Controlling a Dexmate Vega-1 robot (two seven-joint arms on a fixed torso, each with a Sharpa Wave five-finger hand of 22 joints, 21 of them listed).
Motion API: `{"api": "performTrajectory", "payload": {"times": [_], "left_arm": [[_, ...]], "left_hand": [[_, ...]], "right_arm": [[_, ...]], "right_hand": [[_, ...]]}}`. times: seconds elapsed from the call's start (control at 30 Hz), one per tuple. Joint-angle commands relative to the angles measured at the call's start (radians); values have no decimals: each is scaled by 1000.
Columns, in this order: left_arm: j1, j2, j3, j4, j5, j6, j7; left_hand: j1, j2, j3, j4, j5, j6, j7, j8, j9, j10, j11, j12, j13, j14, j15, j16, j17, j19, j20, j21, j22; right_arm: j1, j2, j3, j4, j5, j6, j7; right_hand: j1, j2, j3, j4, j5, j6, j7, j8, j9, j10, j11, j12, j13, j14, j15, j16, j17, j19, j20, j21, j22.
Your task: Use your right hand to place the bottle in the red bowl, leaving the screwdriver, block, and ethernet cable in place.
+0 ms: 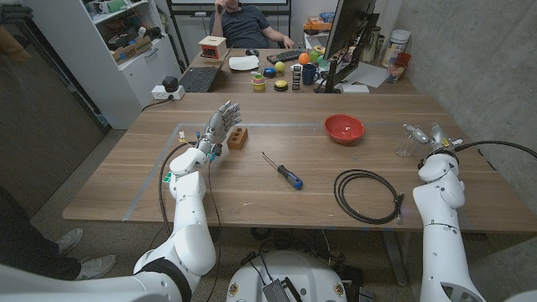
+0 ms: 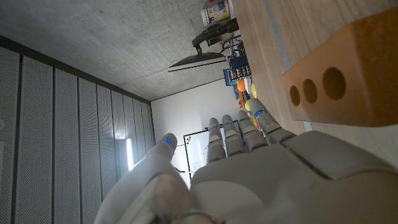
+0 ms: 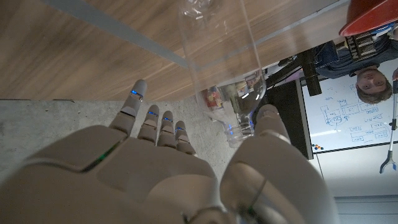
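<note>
A clear plastic bottle point(image 1: 406, 141) stands near the table's right edge. My right hand point(image 1: 435, 136) is just to its right, fingers spread. In the right wrist view the bottle point(image 3: 217, 50) rises between the thumb and the fingers point(image 3: 155, 121) of my right hand point(image 3: 186, 168); no firm grip shows. The red bowl point(image 1: 344, 128) sits left of the bottle, with its rim point(image 3: 373, 18) in the right wrist view. The blue-handled screwdriver point(image 1: 283, 172) lies mid-table. The black ethernet cable point(image 1: 367, 195) is coiled at the front right. My left hand point(image 1: 220, 126) holds nothing, fingers straight, beside the wooden block point(image 1: 237, 138) point(image 2: 342, 68).
The table's far end carries a laptop point(image 1: 200, 78), a monitor point(image 1: 346, 38), a white plate point(image 1: 244, 63), cups and small items. A person point(image 1: 247, 21) sits behind it. A tape line point(image 1: 159, 172) marks a rectangle on the wood.
</note>
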Motion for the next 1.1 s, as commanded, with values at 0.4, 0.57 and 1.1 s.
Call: {"api": "performTrajectory", "payload": {"times": [0.4,0.57,1.1], "left_arm": [[5,-3,1,-13,2,5,-8],[6,-5,0,-14,-2,2,-8],[-1,1,1,0,1,-2,-6]], "left_hand": [[-2,-13,-8,2,6,-6,1,5,6,1,-5,4,4,6,2,2,2,7,0,-6,5],[-3,-14,-10,2,7,-6,0,5,6,1,-2,4,4,5,3,1,2,8,1,-8,5],[-6,-21,-17,1,9,-7,1,5,6,0,1,4,4,4,4,0,1,9,2,-14,5]], "right_arm": [[-18,-45,59,108,227,229,9],[-13,-62,61,147,267,300,-5],[-10,-66,14,111,159,204,-46]], "right_hand": [[182,0,-48,-17,78,56,57,38,4,103,-27,50,-3,127,-97,4,-4,153,-184,-63,-6],[280,54,-15,-21,84,68,65,39,4,111,-22,48,-4,133,-94,-1,-4,173,-191,-84,-6],[702,219,9,-6,15,413,-99,102,10,533,-189,199,26,718,-385,129,61,466,-406,117,124]]}}
